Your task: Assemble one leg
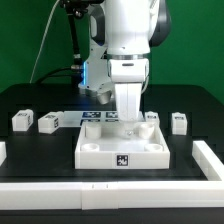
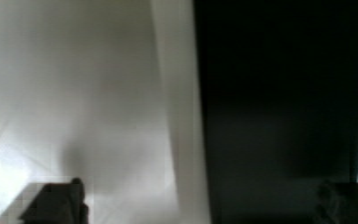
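The large white square tray-like piece (image 1: pixel 122 148) lies in the middle of the black table. My gripper (image 1: pixel 131 118) points straight down over its far edge. Two legs (image 1: pixel 22 121) (image 1: pixel 47 123), small white blocks, stand at the exterior view's left and one leg (image 1: pixel 179 122) stands at its right. Another white block (image 1: pixel 151 119) stands just beside my gripper on the exterior view's right. In the wrist view my fingertips (image 2: pixel 51 203) are dark, blurred and far apart. Between them are only a white surface (image 2: pixel 105 110) and the black table (image 2: pixel 282 100). My gripper (image 2: pixel 197 203) is open.
The marker board (image 1: pixel 84 119) lies behind the tray-like piece on the exterior view's left. A white raised rim (image 1: pixel 205 160) runs along the table's front and sides. Cables hang behind the arm.
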Robot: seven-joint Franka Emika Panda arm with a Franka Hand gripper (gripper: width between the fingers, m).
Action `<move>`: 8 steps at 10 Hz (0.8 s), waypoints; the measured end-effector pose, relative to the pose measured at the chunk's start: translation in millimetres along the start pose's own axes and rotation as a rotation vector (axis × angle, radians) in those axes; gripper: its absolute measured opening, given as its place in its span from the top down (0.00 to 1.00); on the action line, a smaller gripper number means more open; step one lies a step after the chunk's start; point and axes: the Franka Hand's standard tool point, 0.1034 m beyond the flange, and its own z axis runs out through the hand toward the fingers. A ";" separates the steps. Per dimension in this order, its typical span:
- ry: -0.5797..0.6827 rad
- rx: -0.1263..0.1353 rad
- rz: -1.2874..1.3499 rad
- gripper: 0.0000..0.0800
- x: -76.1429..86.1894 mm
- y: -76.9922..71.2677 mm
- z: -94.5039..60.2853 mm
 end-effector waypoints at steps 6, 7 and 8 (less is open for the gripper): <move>0.000 0.004 0.002 0.92 -0.8 -1.6 1.4; -0.001 0.004 0.003 0.92 -1.0 -1.5 1.4; -0.001 0.004 0.003 0.92 -1.1 -1.5 1.5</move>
